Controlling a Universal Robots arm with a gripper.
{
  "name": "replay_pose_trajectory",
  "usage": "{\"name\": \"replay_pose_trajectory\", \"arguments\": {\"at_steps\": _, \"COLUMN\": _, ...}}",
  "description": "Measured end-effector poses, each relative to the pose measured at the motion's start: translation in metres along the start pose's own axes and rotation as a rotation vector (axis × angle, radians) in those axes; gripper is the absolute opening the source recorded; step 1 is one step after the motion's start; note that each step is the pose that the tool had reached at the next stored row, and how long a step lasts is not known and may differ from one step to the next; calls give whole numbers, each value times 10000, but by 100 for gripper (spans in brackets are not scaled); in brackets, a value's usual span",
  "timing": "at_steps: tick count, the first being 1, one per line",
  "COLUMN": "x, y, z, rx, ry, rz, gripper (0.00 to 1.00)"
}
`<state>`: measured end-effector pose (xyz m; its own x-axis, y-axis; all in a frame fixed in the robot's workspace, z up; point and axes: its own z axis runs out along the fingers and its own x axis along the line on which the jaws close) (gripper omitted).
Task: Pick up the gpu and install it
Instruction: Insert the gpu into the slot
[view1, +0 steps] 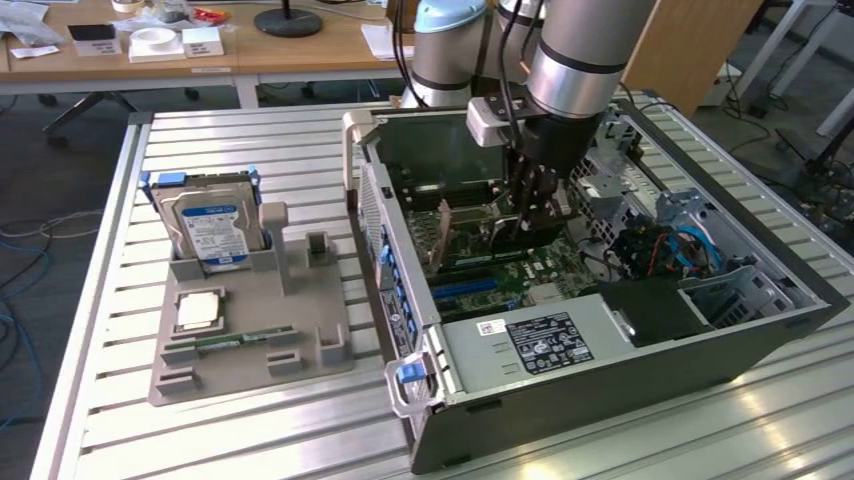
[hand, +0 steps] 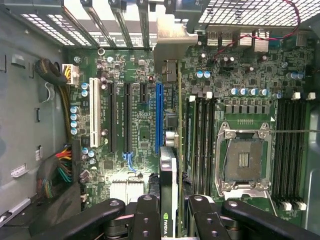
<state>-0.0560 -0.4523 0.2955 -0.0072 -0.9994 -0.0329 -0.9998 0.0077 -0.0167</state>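
Note:
The gpu, a green board with a black cooler, hangs upright inside the open computer case, just above the motherboard. My gripper is shut on its upper edge, reaching down from the arm into the case. In the wrist view the gpu appears edge-on between the black fingers, and my gripper clamps it. Its metal bracket points at the rear slot openings. The card's edge runs alongside the long blue slot, very close to it; whether it sits in a slot I cannot tell.
On the exterior view's left a grey holder carries a hard drive, a processor and a memory stick. Inside the case are the power supply, cables, the empty processor socket and memory slots.

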Motion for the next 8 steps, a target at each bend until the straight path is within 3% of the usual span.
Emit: {"name": "replay_pose_trajectory", "arguments": {"at_steps": 8, "x": 20, "y": 1, "z": 2, "rx": 2, "ry": -1, "rz": 2, "gripper": 27}}
